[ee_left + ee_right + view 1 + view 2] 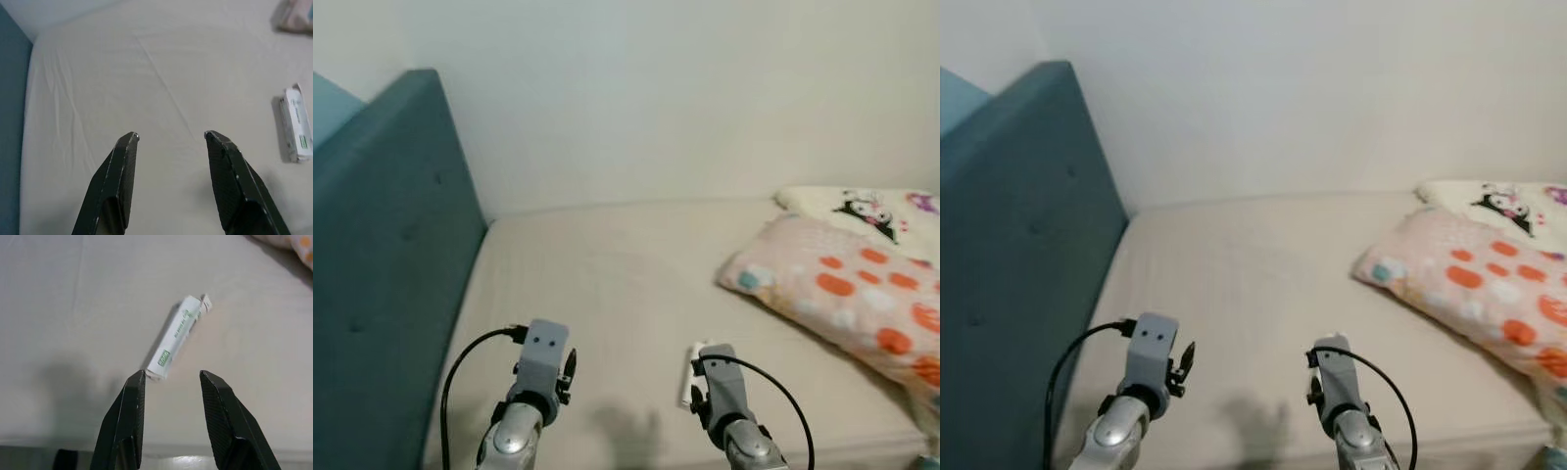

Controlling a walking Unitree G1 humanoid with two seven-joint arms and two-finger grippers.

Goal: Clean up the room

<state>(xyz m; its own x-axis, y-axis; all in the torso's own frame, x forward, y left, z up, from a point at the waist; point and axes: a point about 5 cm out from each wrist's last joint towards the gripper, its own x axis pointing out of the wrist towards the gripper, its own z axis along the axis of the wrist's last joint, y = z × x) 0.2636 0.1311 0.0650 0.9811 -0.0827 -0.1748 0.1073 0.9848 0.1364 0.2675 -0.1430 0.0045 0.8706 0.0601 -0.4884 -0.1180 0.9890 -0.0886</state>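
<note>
A small white packet with green print (177,336) lies on the beige mattress (607,294) near its front edge, partly hidden behind my right arm in the head views (691,370). My right gripper (172,375) hovers open well above and short of the packet, with nothing between its fingers. The same white packet (296,128) lies well off to the side of my left gripper (171,135), which is open over bare sheet.
A teal upholstered headboard (382,264) stands along the left. Two pillows lie at the right: one with orange spots (847,289) and a cream one with a cartoon print (871,211) behind it. A pale wall (685,98) backs the bed.
</note>
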